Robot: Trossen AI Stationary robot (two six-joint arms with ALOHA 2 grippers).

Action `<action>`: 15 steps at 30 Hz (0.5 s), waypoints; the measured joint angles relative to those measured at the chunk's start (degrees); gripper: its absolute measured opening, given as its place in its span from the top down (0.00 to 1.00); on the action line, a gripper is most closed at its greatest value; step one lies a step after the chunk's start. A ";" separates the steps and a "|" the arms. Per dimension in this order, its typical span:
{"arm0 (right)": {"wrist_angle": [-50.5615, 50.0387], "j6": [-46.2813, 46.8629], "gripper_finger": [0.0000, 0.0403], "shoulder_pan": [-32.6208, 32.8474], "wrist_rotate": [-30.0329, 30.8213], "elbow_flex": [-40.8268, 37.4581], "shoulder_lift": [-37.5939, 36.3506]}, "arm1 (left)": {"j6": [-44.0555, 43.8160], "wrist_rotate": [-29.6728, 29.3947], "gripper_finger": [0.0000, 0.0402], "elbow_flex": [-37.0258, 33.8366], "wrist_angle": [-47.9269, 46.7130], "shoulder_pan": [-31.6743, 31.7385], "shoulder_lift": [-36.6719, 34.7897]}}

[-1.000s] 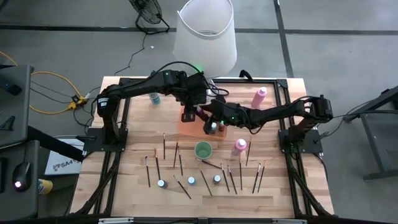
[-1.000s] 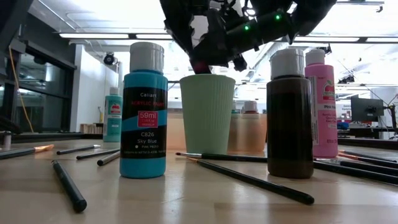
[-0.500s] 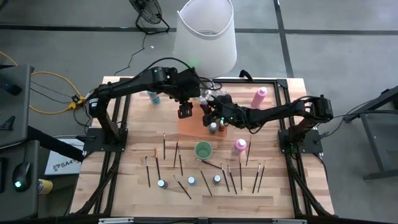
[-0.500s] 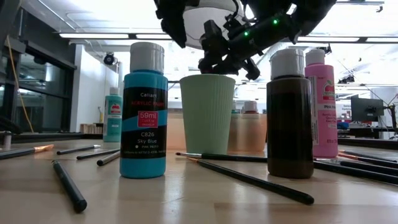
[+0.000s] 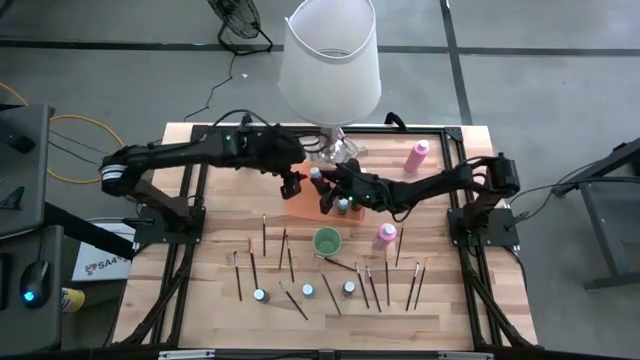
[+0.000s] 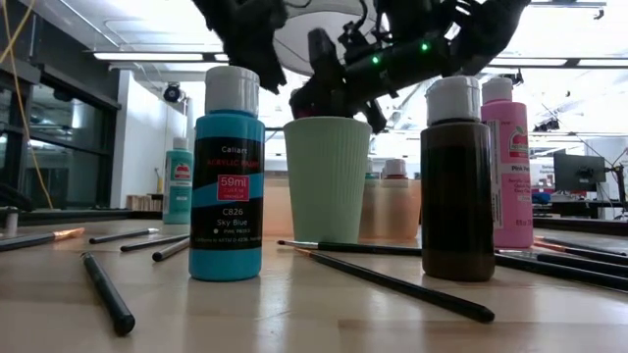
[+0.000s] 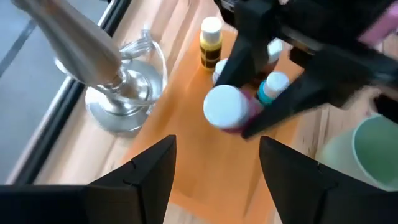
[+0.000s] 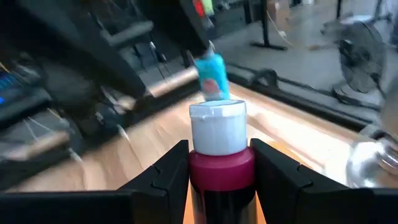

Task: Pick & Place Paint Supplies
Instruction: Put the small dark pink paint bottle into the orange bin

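My right gripper (image 5: 322, 186) reaches in from the right over the orange mat (image 5: 305, 208) and is shut on a magenta paint bottle with a white cap (image 8: 216, 127). My left gripper (image 7: 216, 149) hovers open just to the left of that bottle (image 7: 224, 107), with nothing between its fingers. Three small bottles (image 7: 210, 40) stand upright on the mat's right part. Thin dark brushes (image 5: 290, 262) and small bottles (image 5: 308, 290) lie and stand on the wood toward the near edge. My right gripper pinches the magenta bottle's body (image 8: 221, 169) between its two fingers, just below the white cap. The fingers come nearly level from the table's right. The bottle is lifted clear above the orange mat, cap up.
The big lamp's white shade (image 5: 330, 55) rises at the far edge, its metal foot (image 7: 118, 93) beside the mat. A green cup (image 5: 326, 241) and pink bottles (image 5: 385, 236) (image 5: 417, 155) stand nearby. In the low view a sky-blue bottle (image 6: 227, 186) and a brown one (image 6: 456, 186) stand close.
My left arm has sunk and stretched out flatter, and its gripper has drawn a little toward the table's left edge, away from the right gripper. My right gripper has dropped slightly with the magenta bottle still in it.
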 joint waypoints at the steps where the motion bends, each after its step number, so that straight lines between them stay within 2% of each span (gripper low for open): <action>1: 0.12 -0.10 0.65 0.25 0.00 0.06 0.04 | -0.30 0.88 0.44 -2.25 1.26 0.36 -0.86; 5: -0.57 -3.31 0.65 1.13 -0.46 -0.03 0.21 | -1.07 7.92 0.44 -8.62 9.60 1.17 -3.22; 9: 0.06 -4.72 0.65 1.30 -2.42 -0.01 0.19 | -0.20 13.08 0.44 -11.44 15.20 2.10 -3.60; 15: 0.23 -4.76 0.65 1.27 -2.71 -0.01 0.19 | 0.03 15.59 0.44 -12.24 17.91 2.33 -3.48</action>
